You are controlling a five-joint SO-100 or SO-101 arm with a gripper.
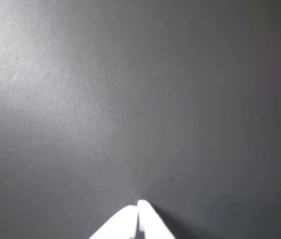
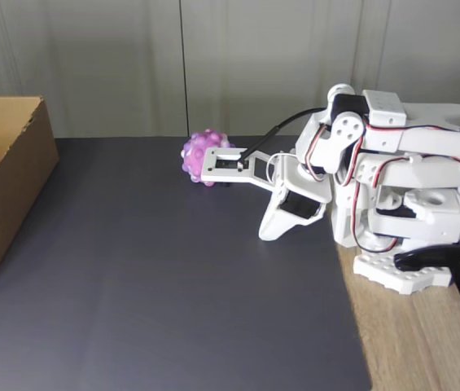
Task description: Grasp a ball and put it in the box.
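While the ball (image 2: 204, 156) lay far across the dark mat (image 2: 173, 285), well apart from the box (image 2: 2, 179), our gripper (image 1: 139, 209) pointed nearly level with fingers together (nothing held); we judged the grasp unstarted: next, open and reach.

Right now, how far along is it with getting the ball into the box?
Nothing looks done yet. The ball sits on the dark mat, far from the box at the left edge of the fixed view. In the wrist view the gripper is closed on nothing above bare mat. Still to do: reach, grasp, carry across, and drop.
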